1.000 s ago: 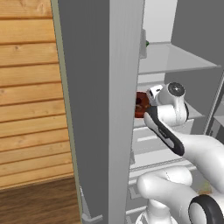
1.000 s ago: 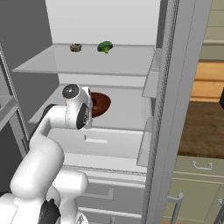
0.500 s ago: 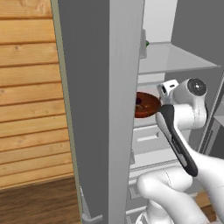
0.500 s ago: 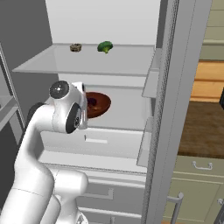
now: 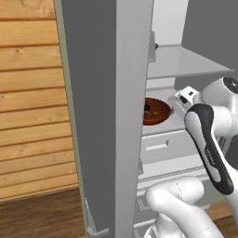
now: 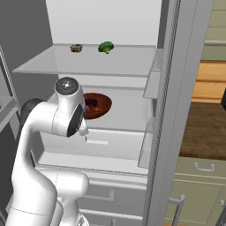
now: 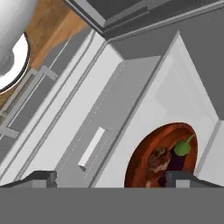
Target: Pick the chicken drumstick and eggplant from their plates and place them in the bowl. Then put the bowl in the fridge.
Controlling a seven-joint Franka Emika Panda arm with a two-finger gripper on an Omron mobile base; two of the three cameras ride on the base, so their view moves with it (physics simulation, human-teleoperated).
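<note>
A: Inside the fridge [image 6: 132, 26], why does the bowl [image 6: 100, 104] sit on that middle shelf [image 6: 128, 115]?
B: It's delivered, holding drumstick [image 7: 159, 158] and eggplant [image 7: 178, 159]. The gripper [image 7: 111, 178], jaws spread wide, holds nothing.

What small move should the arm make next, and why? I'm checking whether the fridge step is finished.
Probably draw the arm clear of the fridge. The bowl already sits on the white shelf, with the chicken drumstick and eggplant inside it, and the gripper is open, apart from the bowl, holding nothing.
</note>
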